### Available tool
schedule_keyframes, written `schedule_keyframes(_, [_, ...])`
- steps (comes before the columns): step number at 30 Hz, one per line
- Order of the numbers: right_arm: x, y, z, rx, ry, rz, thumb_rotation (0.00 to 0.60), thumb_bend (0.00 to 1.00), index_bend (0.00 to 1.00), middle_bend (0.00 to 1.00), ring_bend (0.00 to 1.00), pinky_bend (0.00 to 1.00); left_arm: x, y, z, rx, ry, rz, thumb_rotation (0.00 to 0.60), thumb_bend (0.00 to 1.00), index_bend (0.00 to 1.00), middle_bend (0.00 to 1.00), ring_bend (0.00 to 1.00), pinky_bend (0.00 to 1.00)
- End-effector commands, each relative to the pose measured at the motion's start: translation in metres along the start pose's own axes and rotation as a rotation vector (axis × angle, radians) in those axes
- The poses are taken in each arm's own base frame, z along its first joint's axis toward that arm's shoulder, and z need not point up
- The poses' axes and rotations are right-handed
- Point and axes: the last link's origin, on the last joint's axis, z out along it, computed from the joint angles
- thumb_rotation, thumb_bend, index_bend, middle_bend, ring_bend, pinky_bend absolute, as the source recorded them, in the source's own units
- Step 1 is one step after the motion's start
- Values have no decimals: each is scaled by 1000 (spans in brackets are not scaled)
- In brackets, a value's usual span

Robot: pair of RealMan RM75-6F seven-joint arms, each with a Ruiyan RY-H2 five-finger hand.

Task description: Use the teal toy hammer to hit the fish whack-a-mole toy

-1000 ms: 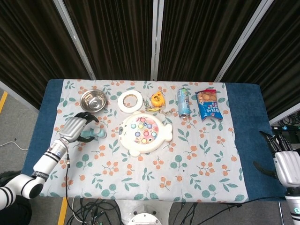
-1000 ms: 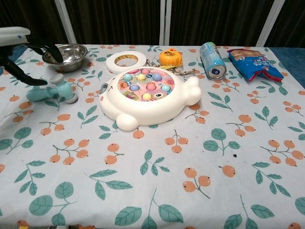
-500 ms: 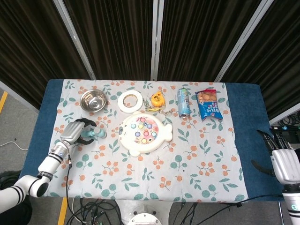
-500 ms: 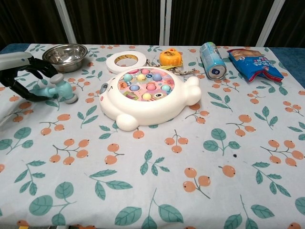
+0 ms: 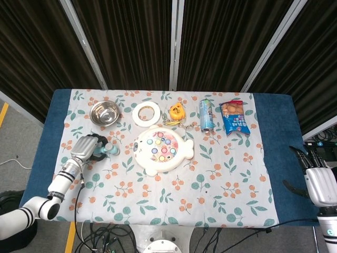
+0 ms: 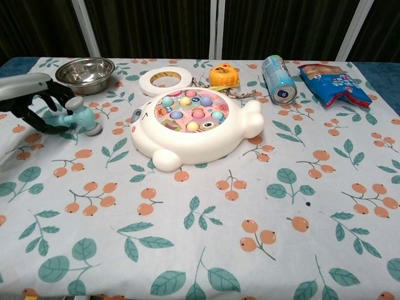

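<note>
The teal toy hammer [image 5: 107, 151] [image 6: 80, 116] lies on the cloth at the left, its grey-tipped head pointing toward the fish toy. My left hand [image 5: 86, 147] [image 6: 32, 102] is down over its handle with dark fingers curled around it, hiding most of the handle. The fish whack-a-mole toy [image 5: 162, 149] [image 6: 194, 122] is white with a pink top of coloured pegs and sits mid-table, right of the hammer. My right hand [image 5: 320, 182] hangs off the table's right edge, fingers apart and empty; the chest view does not show it.
A steel bowl [image 5: 104, 113] [image 6: 85, 70] stands just behind the left hand. Along the back are a tape ring [image 5: 146, 114] [image 6: 166, 79], a yellow toy [image 5: 177, 112] [image 6: 224, 75], a lying can [image 5: 206, 115] [image 6: 278, 79] and a blue snack bag [image 5: 237, 117] [image 6: 330, 80].
My left hand has come down onto the hammer's handle and its fingers have curled around it. The hammer stayed where it was. The right hand stayed put.
</note>
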Motion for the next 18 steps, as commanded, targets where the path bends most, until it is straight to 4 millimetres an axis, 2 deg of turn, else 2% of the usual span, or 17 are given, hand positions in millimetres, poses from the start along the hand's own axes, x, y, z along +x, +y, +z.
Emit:
schedule_keyframes(1, [-1,1,0,-1,-2,2,600,71,109,186,33,106,0,5,2,1,-7,7,600,328,416,395,251,296])
schedule_keyframes(6, [-1,3,0,-7,-4,3,600,70,109,186,33,106,0,7,2,4,-5,17,600,359,432,404,260,317])
schedule_keyframes(18, [-3,6,1,-14,-9,9,600,70,109,187,33,106,0,14,1,-7,-8,33,600,361,439,420,275,320])
